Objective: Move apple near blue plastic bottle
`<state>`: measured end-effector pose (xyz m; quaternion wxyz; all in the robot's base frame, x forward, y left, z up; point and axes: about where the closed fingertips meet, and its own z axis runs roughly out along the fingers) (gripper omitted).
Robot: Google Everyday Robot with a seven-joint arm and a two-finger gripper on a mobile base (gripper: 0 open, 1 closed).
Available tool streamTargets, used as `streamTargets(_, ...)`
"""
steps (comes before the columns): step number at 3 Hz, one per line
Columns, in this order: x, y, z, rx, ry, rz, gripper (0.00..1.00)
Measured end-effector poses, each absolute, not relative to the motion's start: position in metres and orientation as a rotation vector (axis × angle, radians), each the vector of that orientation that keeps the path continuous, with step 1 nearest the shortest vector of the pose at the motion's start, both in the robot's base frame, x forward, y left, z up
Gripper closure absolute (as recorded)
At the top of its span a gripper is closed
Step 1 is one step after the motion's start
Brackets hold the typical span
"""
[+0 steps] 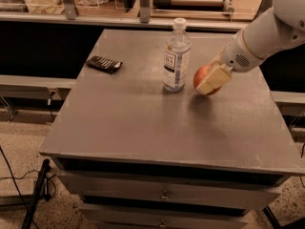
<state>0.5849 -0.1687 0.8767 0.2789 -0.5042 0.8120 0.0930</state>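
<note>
While beside bottle (176, 56), apple (200, 74) in hand (210, 81).

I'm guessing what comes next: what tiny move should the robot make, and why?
Probably lower slightly and open the pincer. It holds the round red-orange apple just above the grey table, already beside the clear bluish plastic bottle.

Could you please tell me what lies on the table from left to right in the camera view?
Left to right: dark striped packet → blue plastic bottle → apple, held by the gripper reaching in from the right.
</note>
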Motion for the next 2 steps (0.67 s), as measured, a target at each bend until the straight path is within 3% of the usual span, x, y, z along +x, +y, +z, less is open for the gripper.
streamTargets(2,0.5934,-0.1624,0.8723,-1.318,2.169,0.279,0.57)
